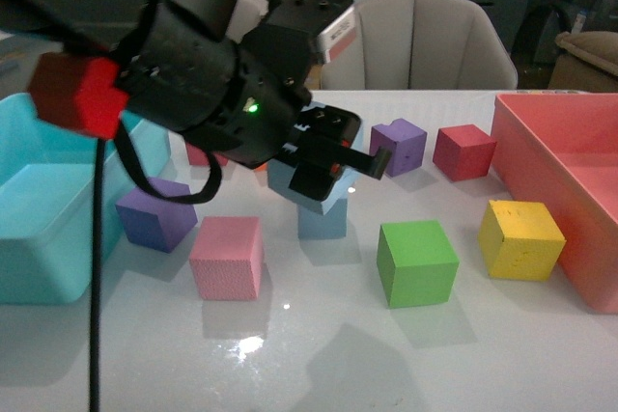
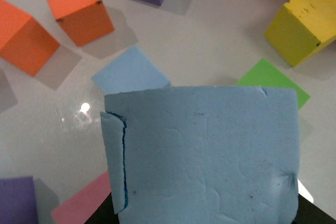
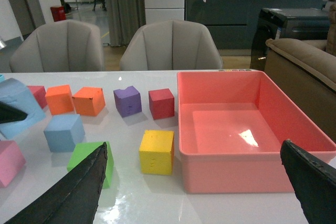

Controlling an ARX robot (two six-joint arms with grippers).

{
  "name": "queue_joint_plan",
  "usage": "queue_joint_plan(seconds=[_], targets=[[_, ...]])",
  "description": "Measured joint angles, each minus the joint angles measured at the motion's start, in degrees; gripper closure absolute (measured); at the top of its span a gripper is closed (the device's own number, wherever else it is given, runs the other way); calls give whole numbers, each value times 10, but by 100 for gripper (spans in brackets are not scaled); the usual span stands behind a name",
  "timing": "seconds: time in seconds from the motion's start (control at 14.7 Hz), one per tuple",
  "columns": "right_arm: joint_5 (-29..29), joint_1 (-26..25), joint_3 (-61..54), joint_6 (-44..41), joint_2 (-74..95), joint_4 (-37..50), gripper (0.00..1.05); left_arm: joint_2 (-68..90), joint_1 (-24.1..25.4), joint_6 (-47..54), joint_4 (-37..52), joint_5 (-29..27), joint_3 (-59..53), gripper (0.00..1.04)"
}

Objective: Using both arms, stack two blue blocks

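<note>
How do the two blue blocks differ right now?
The held block is clamped in the left gripper, clear of the table; the lower block rests on it, free. The held block is tilted; the lower block sits flat. The held block shows a split along one edge in the left wrist view; the lower block's visible top looks smooth. Both are pale blue foam cubes of similar size.

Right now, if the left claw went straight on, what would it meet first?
Probably the loose blue block on the table, just beyond the held blue block in the left claw; depth is unclear.
</note>
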Motion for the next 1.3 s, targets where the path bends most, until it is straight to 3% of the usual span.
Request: queue_joint_plan(seconds=[0.27,0.68,1.3], targets=[[0,0,0,0,0,0,6,29,-5,10,-19,2,43,63],[0,0,0,0,0,0,6,229,6,62,-128,12,289,63],[0,0,0,0,0,0,6,255,28,2,-144,25,327,63]])
